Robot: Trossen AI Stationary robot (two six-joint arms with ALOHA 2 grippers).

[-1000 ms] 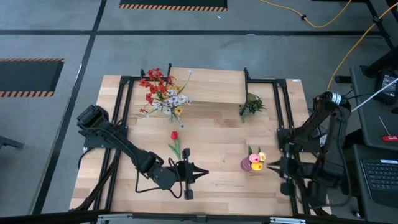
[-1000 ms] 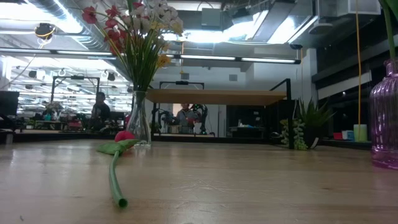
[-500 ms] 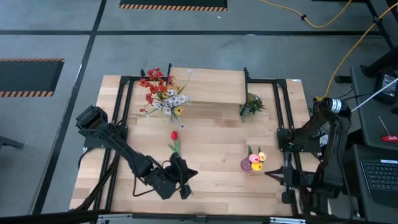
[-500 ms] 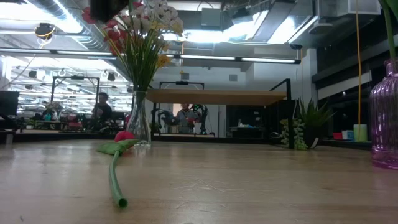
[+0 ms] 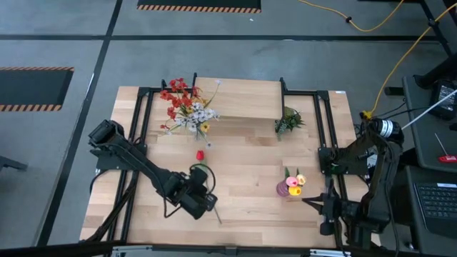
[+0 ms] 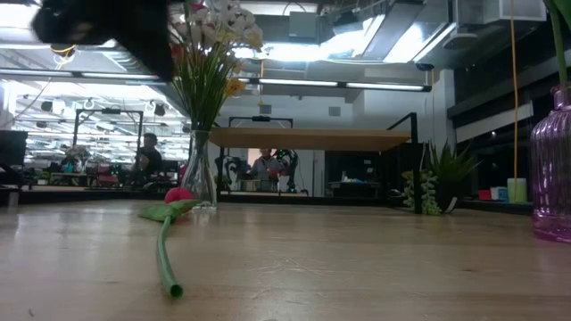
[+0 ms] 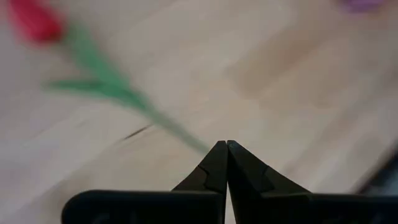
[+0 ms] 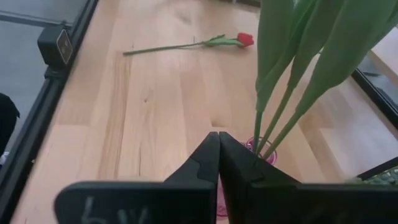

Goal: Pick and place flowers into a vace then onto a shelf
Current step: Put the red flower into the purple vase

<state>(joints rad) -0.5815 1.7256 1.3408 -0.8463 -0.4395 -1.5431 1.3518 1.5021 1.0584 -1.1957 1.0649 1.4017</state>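
A red tulip (image 5: pixel 200 155) lies flat on the table, its green stem (image 6: pixel 164 254) pointing at the near edge. My left gripper (image 7: pixel 225 146) is shut and tipped down, hovering above the stem's middle without touching it. A purple vase (image 5: pixel 287 188) holding yellow and pink tulips stands at the near right. My right gripper (image 8: pixel 217 135) is shut, close beside the vase's rim (image 8: pixel 266 149) on its near-right side. The shelf (image 5: pixel 239 98) stands at the far edge, with nothing on its top.
A clear vase of red, white and yellow sprays (image 5: pixel 187 107) stands at the shelf's left end. A small green plant (image 5: pixel 288 120) sits at its right end. Black frame rails (image 5: pixel 141 135) run along both sides of the table. Bare wood lies between tulip and purple vase.
My left gripper, which pointed level toward the table's right, has rolled and tipped downward and gone down and to the left, over the tulip's stem. My right gripper has drawn a little toward the near edge, away from the purple vase. The tulip has not moved.
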